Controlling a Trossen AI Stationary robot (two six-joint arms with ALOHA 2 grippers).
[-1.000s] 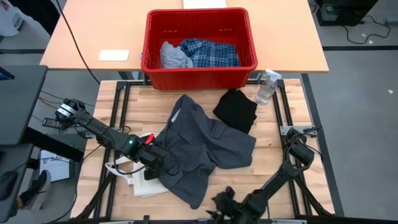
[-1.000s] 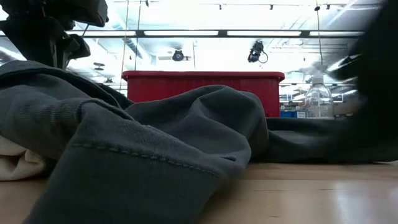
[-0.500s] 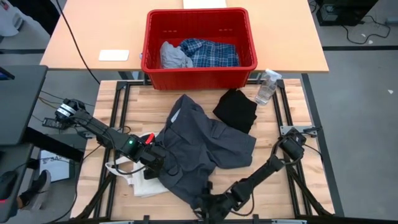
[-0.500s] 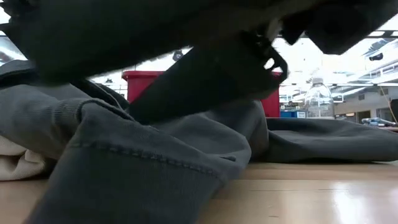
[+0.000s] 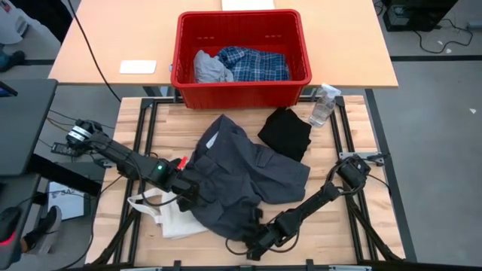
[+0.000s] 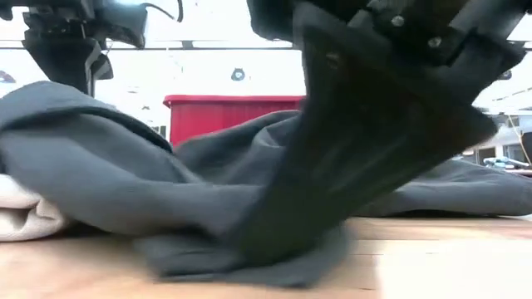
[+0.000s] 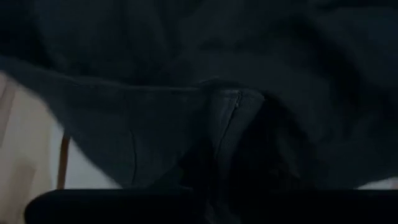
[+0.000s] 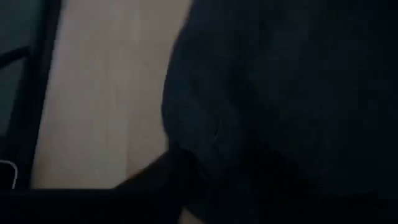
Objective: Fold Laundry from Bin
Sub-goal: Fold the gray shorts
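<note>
A dark grey garment (image 5: 252,177) lies crumpled on the wooden table. Its left part rests on a cream tote bag (image 5: 162,214). My left gripper (image 5: 190,193) is shut on the garment's left edge. It also shows in the low view (image 6: 71,62), standing over the raised cloth. My right gripper (image 5: 252,241) is down at the garment's near corner (image 6: 249,253). A folded black T-shirt (image 5: 286,132) lies at the far right. The red bin (image 5: 181,71) holds a plaid shirt (image 5: 256,64) and a light grey piece (image 5: 211,68). My left gripper holds the dark grey garment by a bunched fold with a seam (image 7: 227,118) at its left edge, and comes at it from above, slanting from the table's left. The cloth there is raised a little (image 6: 58,100). The rest lies slack on the table and the tote bag.
A clear spray bottle (image 5: 322,105) stands at the far right, beside the black T-shirt. The red bin stands on a separate tan table beyond the far edge. A white card (image 5: 138,67) lies left of it. Bare wood shows at the near right (image 5: 331,226).
My right gripper has swung from the near edge toward the table's left and come down on the garment's near corner. That corner, which stood up in a raised fold, now lies flattened and drawn back. My left gripper has shifted slightly toward the far edge with the garment's left edge.
</note>
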